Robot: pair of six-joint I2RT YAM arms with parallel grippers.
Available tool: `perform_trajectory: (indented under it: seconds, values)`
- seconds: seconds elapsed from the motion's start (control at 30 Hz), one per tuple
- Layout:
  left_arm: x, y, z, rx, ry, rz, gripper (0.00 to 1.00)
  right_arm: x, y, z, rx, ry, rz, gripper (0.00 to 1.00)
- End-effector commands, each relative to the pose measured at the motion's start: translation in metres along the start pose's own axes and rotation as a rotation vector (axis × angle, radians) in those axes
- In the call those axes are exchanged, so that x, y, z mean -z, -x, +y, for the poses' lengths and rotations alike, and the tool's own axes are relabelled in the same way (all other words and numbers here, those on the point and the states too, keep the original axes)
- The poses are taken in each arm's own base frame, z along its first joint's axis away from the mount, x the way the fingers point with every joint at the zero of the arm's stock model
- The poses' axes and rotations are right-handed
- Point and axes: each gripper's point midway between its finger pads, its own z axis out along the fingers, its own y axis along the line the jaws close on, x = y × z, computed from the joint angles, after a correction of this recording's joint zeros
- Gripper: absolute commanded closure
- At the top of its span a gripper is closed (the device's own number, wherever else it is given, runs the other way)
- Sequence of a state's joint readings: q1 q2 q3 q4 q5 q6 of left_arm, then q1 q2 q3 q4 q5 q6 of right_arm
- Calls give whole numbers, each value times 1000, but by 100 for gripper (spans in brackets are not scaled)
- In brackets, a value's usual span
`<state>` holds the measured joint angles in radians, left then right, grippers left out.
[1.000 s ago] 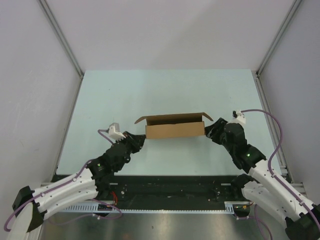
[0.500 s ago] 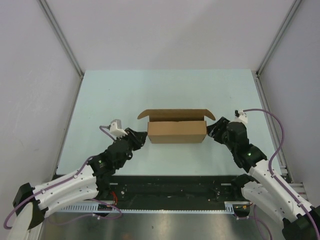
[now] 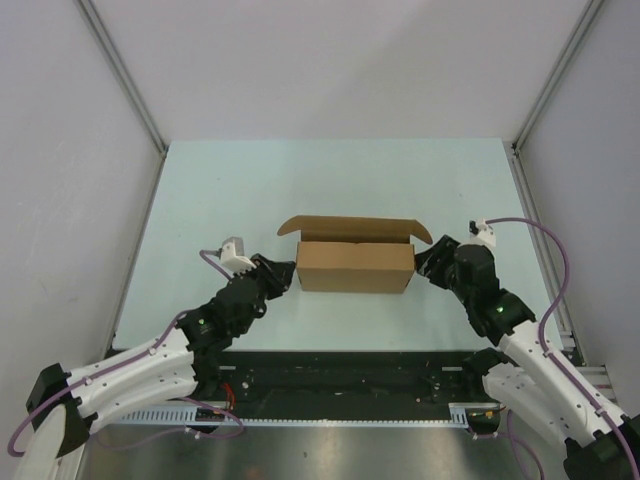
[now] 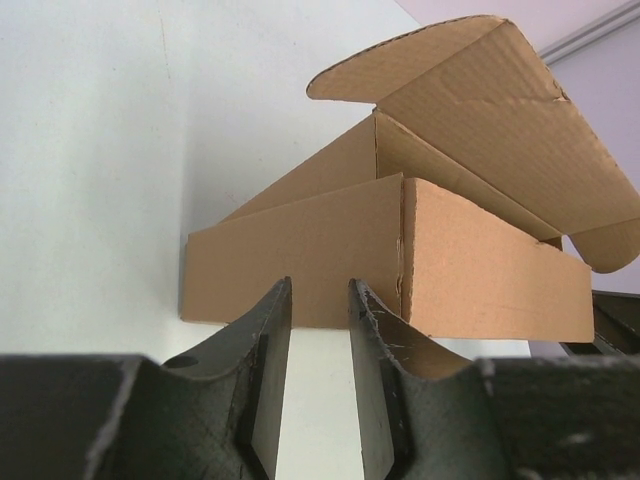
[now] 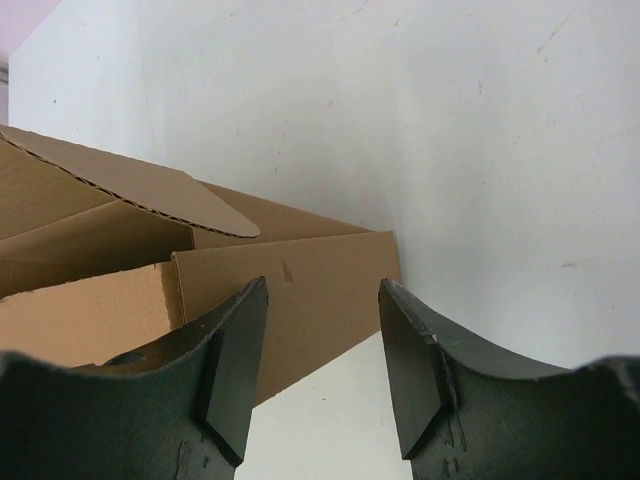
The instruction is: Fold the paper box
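The paper box (image 3: 355,267) is held up over the middle of the counter (image 3: 220,190), its long side running left to right and its lid (image 3: 350,228) standing open and leaning toward the far side. I have one arm at each short end, which I judge is how I keep the box up in the air. My left end effector (image 3: 283,276) is released, its fingers a narrow gap apart with nothing between them, pointed at the left end of the box and just beside it. My right end effector (image 3: 424,262) is released too, its fingers wider apart, empty, and close to the right end under the lid's rounded corner. The counter is a pale mint sheet, smooth and matte, faintly scuffed. Plain white walls (image 3: 60,200) close in the left, right and far sides, joined by slanting metal posts (image 3: 125,75).
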<state>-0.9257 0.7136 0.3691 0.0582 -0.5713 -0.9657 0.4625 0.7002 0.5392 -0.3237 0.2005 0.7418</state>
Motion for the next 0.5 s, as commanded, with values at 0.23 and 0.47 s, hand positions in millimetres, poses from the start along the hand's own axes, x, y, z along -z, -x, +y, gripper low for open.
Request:
perform_trajectory:
  seconds: [0.23, 0.47]
  values:
    - [8, 19, -46, 49, -141, -14, 64, 19, 17, 27, 15, 108, -32, 44]
    - [8, 21, -44, 40, -134, -21, 64, 21, 18, 21, 27, 92, -40, 44]
